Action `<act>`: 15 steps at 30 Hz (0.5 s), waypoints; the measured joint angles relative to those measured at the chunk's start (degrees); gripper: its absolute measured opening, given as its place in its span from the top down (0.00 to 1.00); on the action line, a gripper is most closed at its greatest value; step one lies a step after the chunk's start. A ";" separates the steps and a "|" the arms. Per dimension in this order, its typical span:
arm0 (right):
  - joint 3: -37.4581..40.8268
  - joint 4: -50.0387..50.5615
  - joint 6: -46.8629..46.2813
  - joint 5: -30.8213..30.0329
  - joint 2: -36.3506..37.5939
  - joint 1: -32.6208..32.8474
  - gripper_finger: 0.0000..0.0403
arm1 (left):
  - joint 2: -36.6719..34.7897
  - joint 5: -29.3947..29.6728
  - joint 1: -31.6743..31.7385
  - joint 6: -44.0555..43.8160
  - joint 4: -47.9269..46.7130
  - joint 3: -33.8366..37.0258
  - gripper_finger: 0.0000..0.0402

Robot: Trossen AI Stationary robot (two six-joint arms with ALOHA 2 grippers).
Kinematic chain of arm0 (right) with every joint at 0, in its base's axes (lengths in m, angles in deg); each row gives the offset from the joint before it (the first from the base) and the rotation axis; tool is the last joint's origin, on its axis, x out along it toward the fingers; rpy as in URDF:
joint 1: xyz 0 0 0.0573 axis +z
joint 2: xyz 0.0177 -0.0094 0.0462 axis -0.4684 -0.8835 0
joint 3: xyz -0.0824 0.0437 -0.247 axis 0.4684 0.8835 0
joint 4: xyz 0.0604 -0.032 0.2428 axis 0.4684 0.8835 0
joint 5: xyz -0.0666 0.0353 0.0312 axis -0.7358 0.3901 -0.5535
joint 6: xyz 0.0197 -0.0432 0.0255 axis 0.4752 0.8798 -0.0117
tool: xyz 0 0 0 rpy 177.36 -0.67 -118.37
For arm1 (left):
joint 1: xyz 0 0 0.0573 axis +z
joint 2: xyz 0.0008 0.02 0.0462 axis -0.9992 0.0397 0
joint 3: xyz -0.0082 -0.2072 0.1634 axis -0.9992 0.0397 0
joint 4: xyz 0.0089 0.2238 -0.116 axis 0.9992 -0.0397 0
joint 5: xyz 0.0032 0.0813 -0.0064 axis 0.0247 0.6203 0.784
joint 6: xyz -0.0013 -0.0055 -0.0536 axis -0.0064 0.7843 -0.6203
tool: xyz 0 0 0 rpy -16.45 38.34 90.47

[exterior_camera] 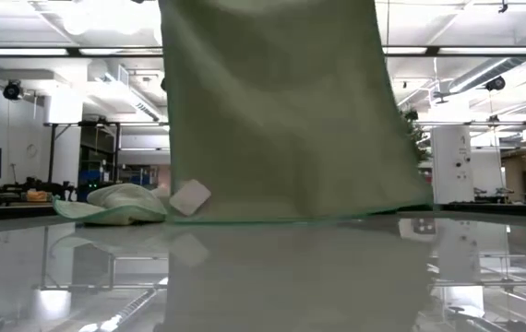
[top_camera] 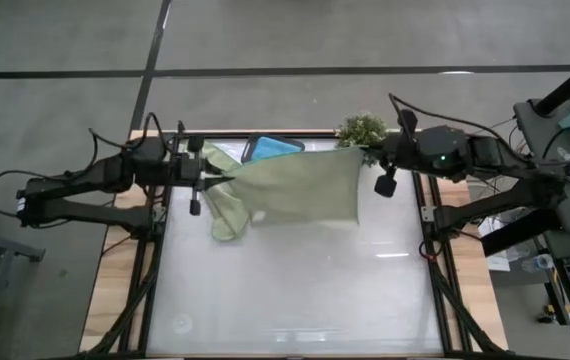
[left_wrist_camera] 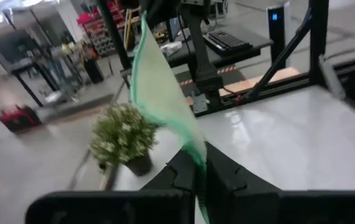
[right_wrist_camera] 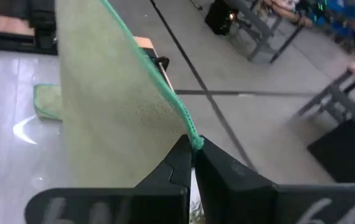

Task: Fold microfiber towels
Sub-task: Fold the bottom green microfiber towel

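The near half of the white table point(top_camera: 295, 300) is bare and glossy. Beyond it, across the middle, a sage green towel point(top_camera: 300, 190) hangs stretched between the two arms, held up by its two top corners. In the low view its lower edge point(exterior_camera: 300, 219) reaches the tabletop or hangs just over it; which of the two cannot be told.

The left gripper point(top_camera: 210, 180) sits at the towel's left corner, its jaws pressed together and pinching the green hem, as the left wrist view shows point(left_wrist_camera: 197, 165). The right gripper point(top_camera: 373, 152) is at the far right corner, its jaws likewise pinching the hem point(right_wrist_camera: 195, 149).

Below the left gripper a second sage green towel point(top_camera: 227, 212) lies crumpled on the table, partly under the hanging one; the low view shows it as a low heap at left point(exterior_camera: 120, 205).

Farther back, at the far edge, a teal-blue container point(top_camera: 270, 148) peeks out from behind the hanging cloth. To its right, near the right gripper, stands a small bushy potted plant point(top_camera: 361, 130).
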 joint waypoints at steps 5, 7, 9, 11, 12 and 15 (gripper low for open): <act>-2.62 0.89 3.87 0.22 -0.19 0.02 0.98 | 2.06 0.13 0.02 6.33 -0.93 -4.72 1.00; -3.67 4.63 2.64 1.44 0.21 0.02 0.98 | 2.56 0.10 0.02 6.26 -3.66 -6.70 1.00; -4.09 8.76 -0.70 4.93 0.63 0.02 0.98 | 2.65 -0.15 -0.25 5.02 -6.47 -7.22 1.00; -3.74 11.60 -5.04 10.41 1.13 0.02 0.98 | 2.58 -1.82 -0.87 2.07 -8.42 -6.46 1.00; -3.23 12.90 -7.04 13.92 1.31 0.02 0.98 | 2.72 -3.14 -1.38 0.10 -8.78 -5.65 1.00; -0.96 14.77 -12.40 23.37 1.83 0.83 0.98 | 2.71 -6.59 -3.83 -3.42 -8.27 -2.11 1.00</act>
